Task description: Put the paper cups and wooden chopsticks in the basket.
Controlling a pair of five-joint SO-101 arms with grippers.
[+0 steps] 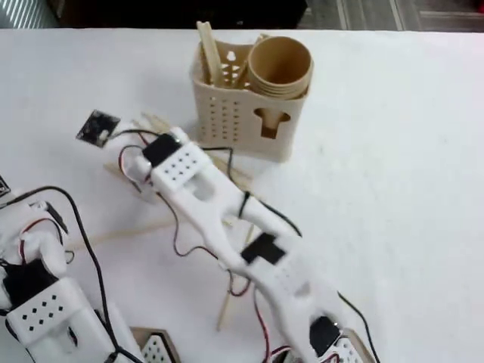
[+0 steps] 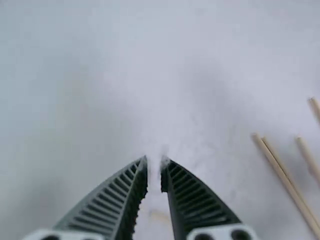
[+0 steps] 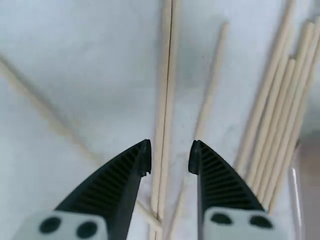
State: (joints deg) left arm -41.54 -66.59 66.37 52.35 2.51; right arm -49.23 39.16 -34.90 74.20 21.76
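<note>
Though near the basket (image 1: pixel 227 125), loose chopsticks (image 3: pixel 167 75) beneath right arm (image 1: pixel 219 208).

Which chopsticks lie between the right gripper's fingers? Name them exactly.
The joined pair, with a seam down its middle, runs straight through the gap of the open right gripper. The lone stick slants toward one fingertip; the bundle lies outside.

White table (image 1: pixel 393 189); small dark square camera board on the right arm, above it.

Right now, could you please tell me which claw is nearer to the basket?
Right. The right claw hovers over loose chopsticks near the basket; the left claw is farther off, over bare table.
</note>
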